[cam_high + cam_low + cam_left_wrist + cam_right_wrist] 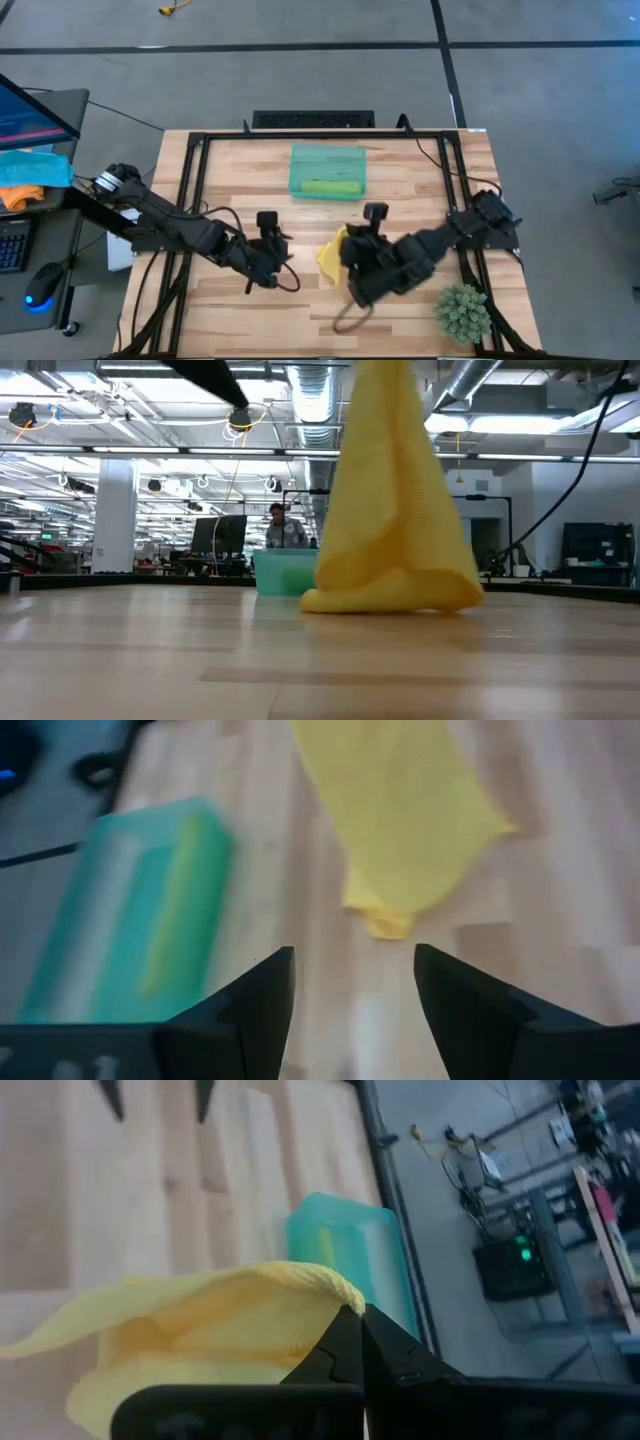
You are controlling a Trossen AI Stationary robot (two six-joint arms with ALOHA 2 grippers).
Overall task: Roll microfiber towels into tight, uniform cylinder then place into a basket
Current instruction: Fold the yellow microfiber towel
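The yellow microfiber towel (390, 510) hangs in a cone from my right gripper (355, 1342), which is shut on it near the table's middle. Its bunched lower end (385, 598) rests on the wood. My left gripper (355, 975) stands open to the towel's left, above the table, with nothing between its fingers; its fingertips (205, 1095) also show in the right wrist view. The teal basket (328, 160) sits at the far middle. A rolled lime green towel (330, 187) lies along its near wall. My right gripper pinches the yellow towel's hemmed upper edge (335, 1288) between its two shut fingers, coming slanting down from the table's right. The towel hangs below the fingers in loose folds, its lower end (385, 598) on the table.
A small green artificial plant (462, 312) stands at the near right corner. A dark cable loop (350, 320) hangs from my right arm. Black frame rails (190, 190) run along the table's sides. Bare wood lies between the towel and the basket. A person (280, 525) stands far behind.
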